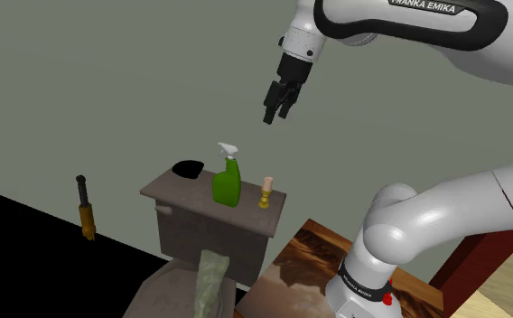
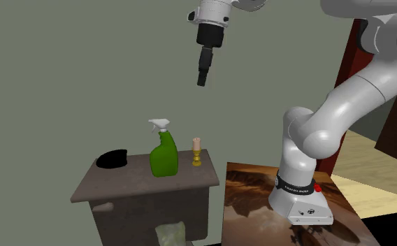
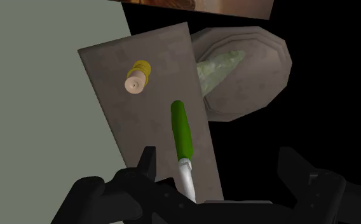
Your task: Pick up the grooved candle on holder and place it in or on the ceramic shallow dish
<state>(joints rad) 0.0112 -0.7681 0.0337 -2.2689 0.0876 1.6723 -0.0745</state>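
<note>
The candle (image 1: pixel 265 191) is a short pale grooved stick on a small brass holder, upright at one end of a grey-brown toilet tank lid (image 1: pixel 188 201). In the second exterior view the candle (image 2: pixel 197 151) stands just right of a green spray bottle (image 2: pixel 163 155). A black shallow dish (image 1: pixel 188 169) lies at the lid's other end, also seen as the dish (image 2: pixel 112 159). My gripper (image 1: pixel 278 104) hangs high above the lid, open and holding nothing. In the wrist view the gripper (image 3: pixel 220 168) looks straight down, its fingers (image 3: pixel 149 164) wide apart, with the candle (image 3: pixel 135 79) far below.
The green spray bottle (image 1: pixel 227 181) with a white trigger stands between candle and dish. Below the tank is the toilet seat with a pale green cloth (image 1: pixel 211 280) on it. A yellow-and-black tool stands by the grey wall. A black area lies beside the toilet.
</note>
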